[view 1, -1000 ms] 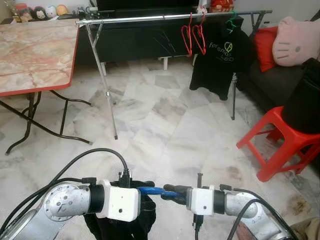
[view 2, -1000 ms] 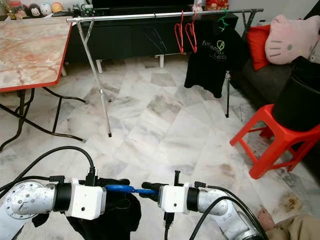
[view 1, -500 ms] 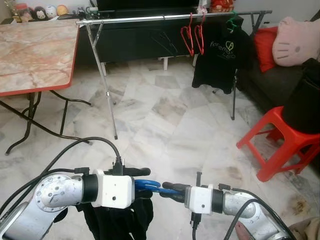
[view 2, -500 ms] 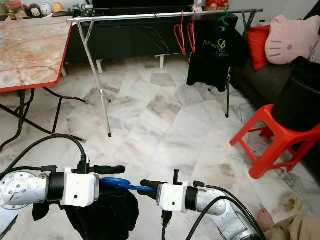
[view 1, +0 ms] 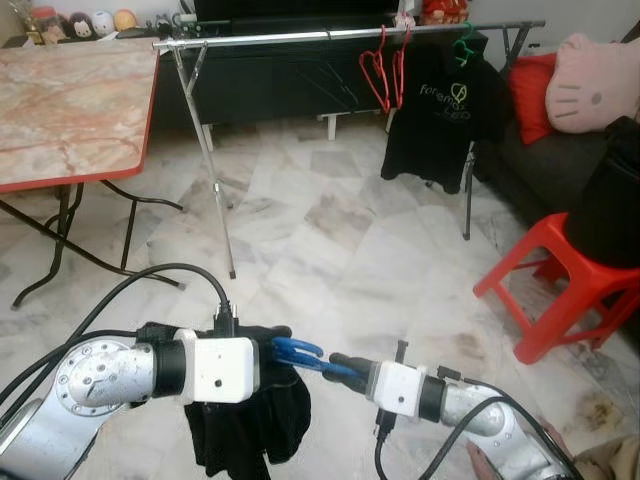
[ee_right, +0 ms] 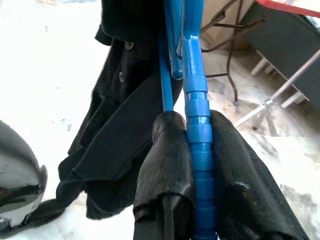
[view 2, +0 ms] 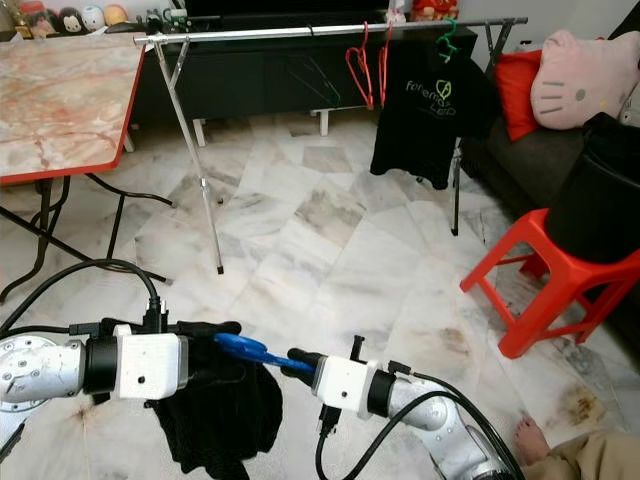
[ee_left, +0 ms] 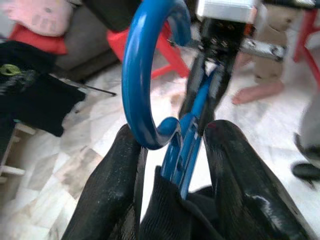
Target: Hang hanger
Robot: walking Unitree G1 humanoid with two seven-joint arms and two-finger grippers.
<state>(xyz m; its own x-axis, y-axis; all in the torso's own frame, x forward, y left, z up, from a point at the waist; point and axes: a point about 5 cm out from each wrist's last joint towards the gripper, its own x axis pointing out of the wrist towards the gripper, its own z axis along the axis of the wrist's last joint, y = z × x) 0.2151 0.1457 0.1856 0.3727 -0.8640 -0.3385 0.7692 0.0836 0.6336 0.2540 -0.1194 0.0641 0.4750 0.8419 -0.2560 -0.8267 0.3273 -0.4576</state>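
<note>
**Inspector:** Hanger status?

**Assistant:** Blue hanger sits low in front of the robot, between both arms above the marble floor. Its hook curves up by the left gripper; the left wrist view shows the two black fingers standing either side of the hook's base, open, with gaps between them and it.

**Inspector:** Right side?

**Assistant:** Right gripper is clamped on the hanger's ribbed blue bar, fingers tight against it on both sides.

**Inspector:** Load?

**Assistant:** A black garment hangs from the hanger below the left gripper. Its shape is bunched; I cannot tell what kind of garment it is, and much of the hanger's frame is hidden in the cloth.

**Inspector:** Destination?

**Assistant:** The metal clothes rail stands well apart, across the floor. Red hangers and a black T-shirt on a green hanger hang there. The rail's right end is partly hidden behind the shirt.
</note>
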